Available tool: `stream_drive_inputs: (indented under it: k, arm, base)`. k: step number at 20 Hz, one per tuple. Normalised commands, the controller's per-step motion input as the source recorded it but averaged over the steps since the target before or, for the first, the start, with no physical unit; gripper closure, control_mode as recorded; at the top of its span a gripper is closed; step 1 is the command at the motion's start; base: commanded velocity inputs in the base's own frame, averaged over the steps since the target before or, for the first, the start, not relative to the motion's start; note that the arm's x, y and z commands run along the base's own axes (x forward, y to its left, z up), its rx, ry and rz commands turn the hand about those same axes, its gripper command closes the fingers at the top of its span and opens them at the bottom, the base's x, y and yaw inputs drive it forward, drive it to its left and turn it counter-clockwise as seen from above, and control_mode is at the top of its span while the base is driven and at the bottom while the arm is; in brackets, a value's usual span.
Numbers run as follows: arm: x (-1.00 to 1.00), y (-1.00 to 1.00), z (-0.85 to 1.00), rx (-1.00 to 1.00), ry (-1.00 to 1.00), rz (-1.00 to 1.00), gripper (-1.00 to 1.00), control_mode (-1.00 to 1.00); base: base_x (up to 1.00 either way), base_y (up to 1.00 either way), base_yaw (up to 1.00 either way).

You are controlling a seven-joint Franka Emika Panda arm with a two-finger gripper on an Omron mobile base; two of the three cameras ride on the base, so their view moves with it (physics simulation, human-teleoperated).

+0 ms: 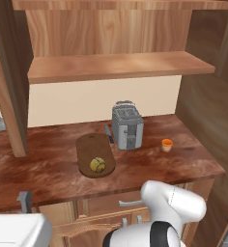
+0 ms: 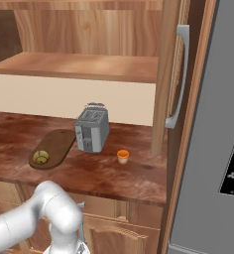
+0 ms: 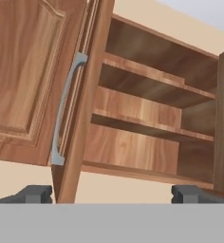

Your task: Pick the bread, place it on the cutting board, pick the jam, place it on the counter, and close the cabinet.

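Two task items rest on the counter (image 1: 48, 166): the bread (image 1: 97, 165) sits on the near end of the cutting board (image 1: 89, 147), and the jam (image 1: 167, 144) stands apart to the right of the toaster (image 1: 127, 126). A knife (image 1: 108, 134) lies between board and toaster. The cabinet (image 3: 147, 118) is open, its shelves bare, one door (image 3: 33, 76) swung out with its grey handle (image 3: 66, 107) facing the hand view. The tool (image 3: 112, 194) holds nothing, its fingers (image 3: 35, 193) spread wide apart below the open cabinet.
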Motion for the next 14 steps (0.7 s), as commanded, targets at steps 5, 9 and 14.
stream_drive_inputs:
  k: [5, 9, 14]
  arm:
    - [0.19, 0.08, 0.0, 0.0, 0.0, -0.06, -1.0, -1.0]
    - [0.12, 0.12, 0.0, 0.0, 0.0, -0.06, -1.0, -1.0]
    - [0.17, 0.16, 0.0, 0.0, 0.0, -0.07, -1.0, -1.0]
  base:
    - [0.0, 0.0, 0.0]
    - [0.0, 0.0, 0.0]
    - [0.0, 0.0, 0.0]
